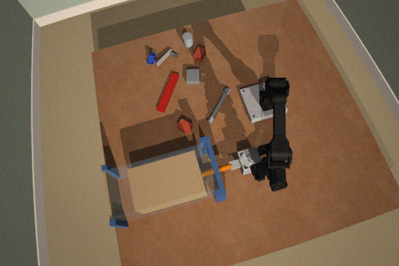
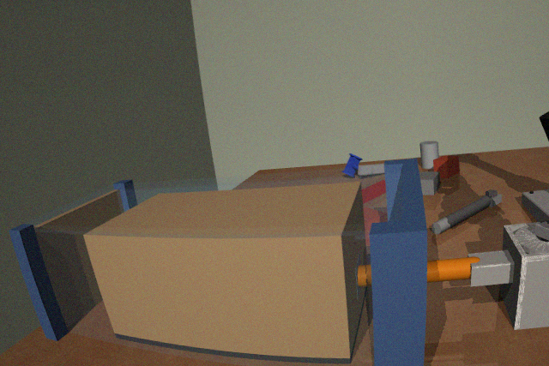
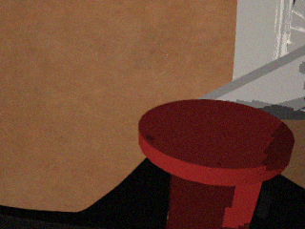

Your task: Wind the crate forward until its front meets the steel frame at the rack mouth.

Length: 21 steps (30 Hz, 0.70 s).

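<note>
The tan crate (image 1: 167,182) (image 2: 221,286) sits flat inside the clear-panelled cubby, with a gap between its front and the blue steel frame (image 1: 215,169) (image 2: 399,291). An orange strap (image 1: 217,170) (image 2: 448,269) runs from its front through the frame to the pale grey winch (image 1: 244,161) (image 2: 533,293) (image 3: 262,33). My gripper (image 1: 261,162) (image 3: 194,151) is shut on the red knob (image 3: 214,135) of the winch handle, close beside the winch in the top view. The handle's grey arm (image 3: 257,73) slopes towards the winch behind the knob. Whether its key is in the hole is hidden.
A grey bar tool (image 1: 219,105) (image 2: 465,213) lies between frame and arm base (image 1: 254,105). Farther back are a red bar (image 1: 168,92), a grey block (image 1: 192,75), red pieces (image 1: 184,125) (image 1: 199,53), a white cylinder (image 1: 187,39), a grey angled piece (image 1: 164,57) and a blue spool (image 1: 151,58).
</note>
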Available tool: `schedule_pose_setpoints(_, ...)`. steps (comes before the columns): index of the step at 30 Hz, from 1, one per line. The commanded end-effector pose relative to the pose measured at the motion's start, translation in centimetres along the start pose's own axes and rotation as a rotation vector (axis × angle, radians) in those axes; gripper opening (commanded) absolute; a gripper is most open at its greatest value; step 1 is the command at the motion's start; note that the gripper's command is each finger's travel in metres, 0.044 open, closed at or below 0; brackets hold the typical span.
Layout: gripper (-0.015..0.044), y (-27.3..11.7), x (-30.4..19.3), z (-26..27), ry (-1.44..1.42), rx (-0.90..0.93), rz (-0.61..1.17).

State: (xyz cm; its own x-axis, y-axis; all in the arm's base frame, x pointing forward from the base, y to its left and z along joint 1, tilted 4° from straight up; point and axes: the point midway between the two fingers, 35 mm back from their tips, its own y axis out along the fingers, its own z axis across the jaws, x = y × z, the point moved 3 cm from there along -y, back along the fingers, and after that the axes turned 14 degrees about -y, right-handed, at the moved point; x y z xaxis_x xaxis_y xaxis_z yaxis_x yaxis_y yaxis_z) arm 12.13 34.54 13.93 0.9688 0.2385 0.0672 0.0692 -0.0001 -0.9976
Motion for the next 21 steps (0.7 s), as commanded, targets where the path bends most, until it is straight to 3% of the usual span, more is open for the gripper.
schedule_pose_setpoints(1,0.0,0.2,-1.9,-0.7,-0.018,-0.027,0.043)
schedule_pose_setpoints(21,0.0,0.1,-3.6,-1.8,-0.018,-0.028,0.044)
